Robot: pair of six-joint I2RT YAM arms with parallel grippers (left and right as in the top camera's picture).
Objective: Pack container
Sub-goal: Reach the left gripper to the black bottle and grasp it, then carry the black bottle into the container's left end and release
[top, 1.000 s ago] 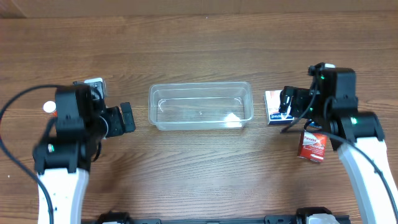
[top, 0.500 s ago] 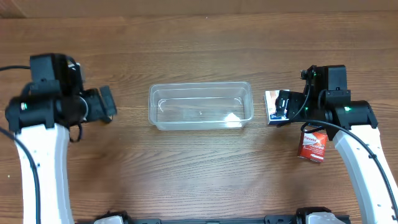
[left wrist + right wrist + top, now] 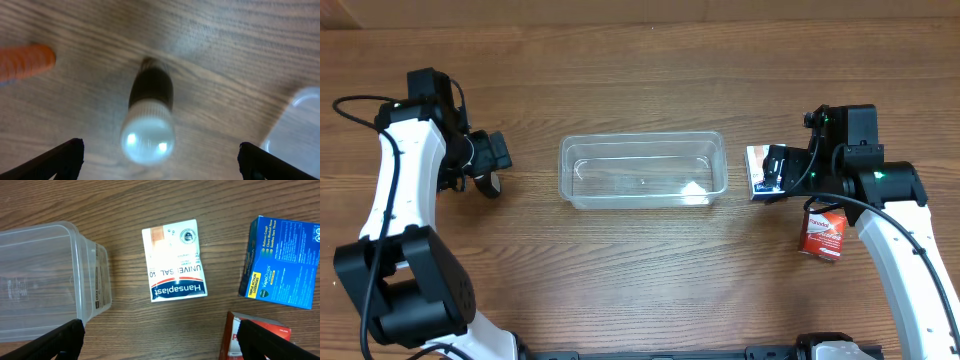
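The container is seen at the centre of the overhead frame, resting on the wooden table, with nothing visible inside it. The left gripper is held at the left of that frame, well apart from the container; in the left wrist view its jaws are spread wide above a small dark bottle with a pale cap, and an orange object is seen at the upper left. The right gripper is placed just right of the container, jaws spread, above a white Hansaplast box. A blue box and a red box are seen nearby.
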